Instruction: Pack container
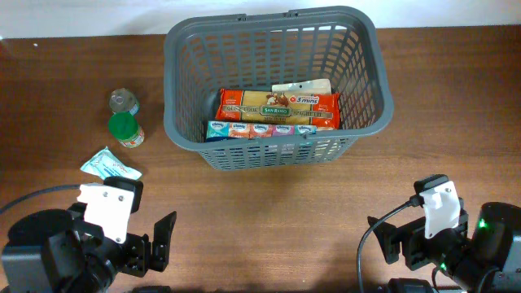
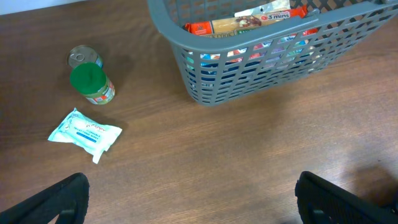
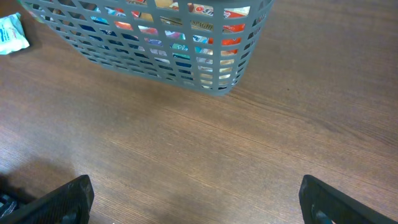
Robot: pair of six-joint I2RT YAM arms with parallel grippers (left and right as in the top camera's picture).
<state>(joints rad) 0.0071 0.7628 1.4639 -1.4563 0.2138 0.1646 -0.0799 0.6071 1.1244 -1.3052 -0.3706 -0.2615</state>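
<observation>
The dark grey slotted basket (image 1: pixel 183 49) stands at the table's back centre; it also shows in the left wrist view (image 2: pixel 186 46) and the right wrist view (image 3: pixel 236 84). Inside lie an orange pasta pack (image 1: pixel 278 106), a row of small tissue packs (image 1: pixel 259 129) and a pale packet (image 1: pixel 303 87). Outside, to the left, stand a green-lidded jar (image 1: pixel 126 129) and a metal can (image 1: pixel 123 101), with a white-blue wipes pack (image 1: pixel 110 166) in front. My left gripper (image 2: pixel 193 202) and right gripper (image 3: pixel 196 202) are both open and empty, high up near the front edge.
The brown wooden table (image 1: pixel 269 212) spreads between the grippers and the basket. The jar (image 2: pixel 92 84), can (image 2: pixel 84 56) and wipes pack (image 2: pixel 85 133) show at the left in the left wrist view. A corner of the wipes pack (image 3: pixel 11 34) shows in the right wrist view.
</observation>
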